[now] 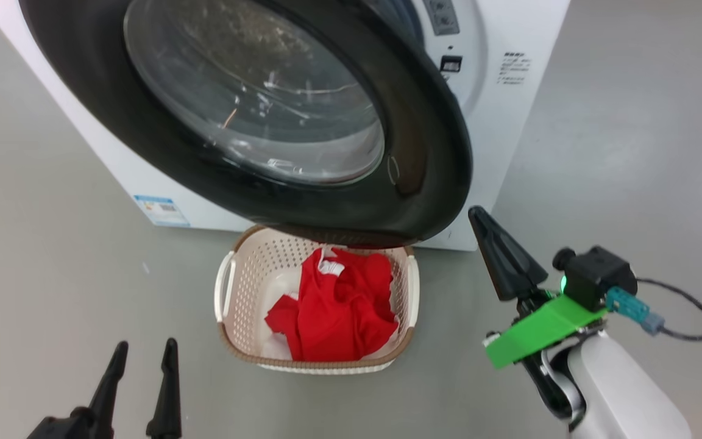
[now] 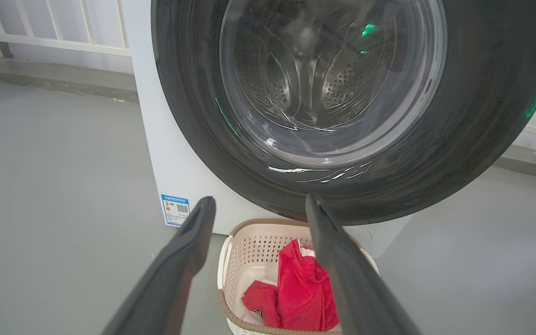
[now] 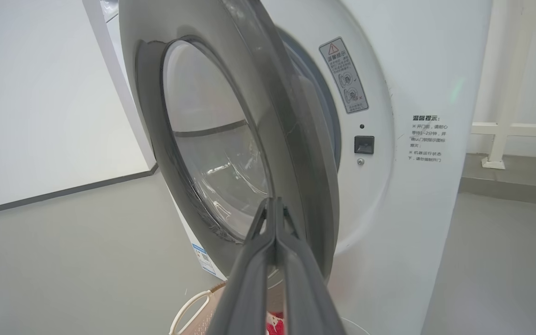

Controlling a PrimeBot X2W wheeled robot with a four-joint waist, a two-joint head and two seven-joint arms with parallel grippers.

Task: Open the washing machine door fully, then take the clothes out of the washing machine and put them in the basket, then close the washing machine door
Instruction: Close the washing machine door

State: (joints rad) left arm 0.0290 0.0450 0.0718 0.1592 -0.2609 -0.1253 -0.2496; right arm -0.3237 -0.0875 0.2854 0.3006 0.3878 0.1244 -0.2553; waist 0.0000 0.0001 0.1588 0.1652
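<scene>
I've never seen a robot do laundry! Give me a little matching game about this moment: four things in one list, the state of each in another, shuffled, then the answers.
Things
1. clothes
2. washing machine door
3. left hand
4. right hand

States
A. fingers pressed together
B. partly open
C. lying in the basket
D. fingers spread apart

Pairs: 1-C, 2-B, 3-D, 4-A

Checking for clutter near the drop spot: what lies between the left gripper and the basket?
The stretch is bare. In the head view, grey floor runs from the left gripper to the basket.
</scene>
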